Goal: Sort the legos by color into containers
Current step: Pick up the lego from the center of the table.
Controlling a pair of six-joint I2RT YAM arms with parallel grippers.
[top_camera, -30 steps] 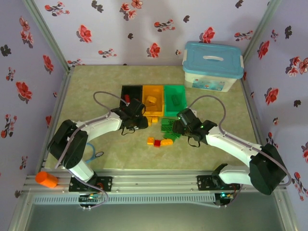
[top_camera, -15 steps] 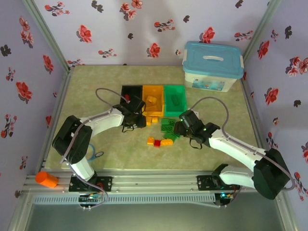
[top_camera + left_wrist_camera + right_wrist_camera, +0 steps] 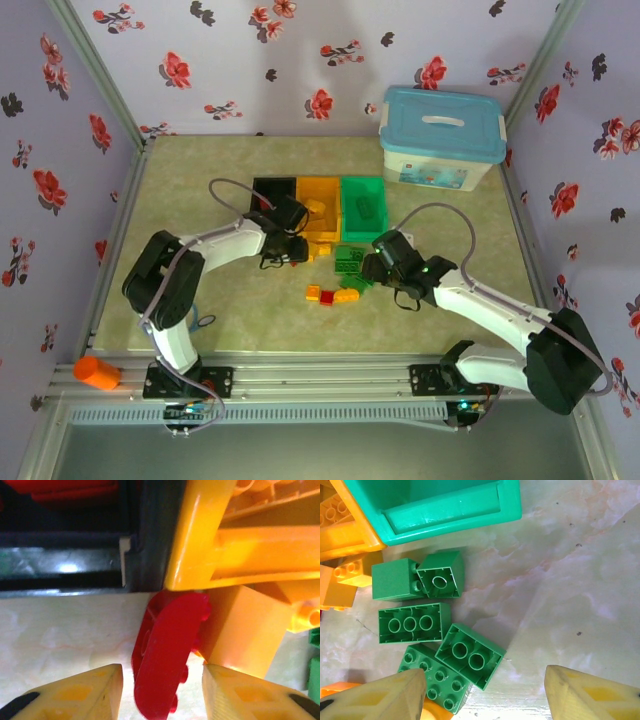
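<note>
Along the near edge of three touching bins, the black container [image 3: 265,190], yellow-orange container [image 3: 325,190] and green container [image 3: 352,190], both arms work. The left hand [image 3: 161,672] is spread either side of one red lego [image 3: 165,645] lying at the black-yellow seam. The right hand [image 3: 485,672], spread wide, hovers over five green legos [image 3: 412,624] just before the green rim; bare bench [image 3: 580,580] lies to their right

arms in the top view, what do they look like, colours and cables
The left arm and right arm have white links and black joints. A thin grey cable loops over each. The wrist views show yellow-orange fingers with black marks.
</note>
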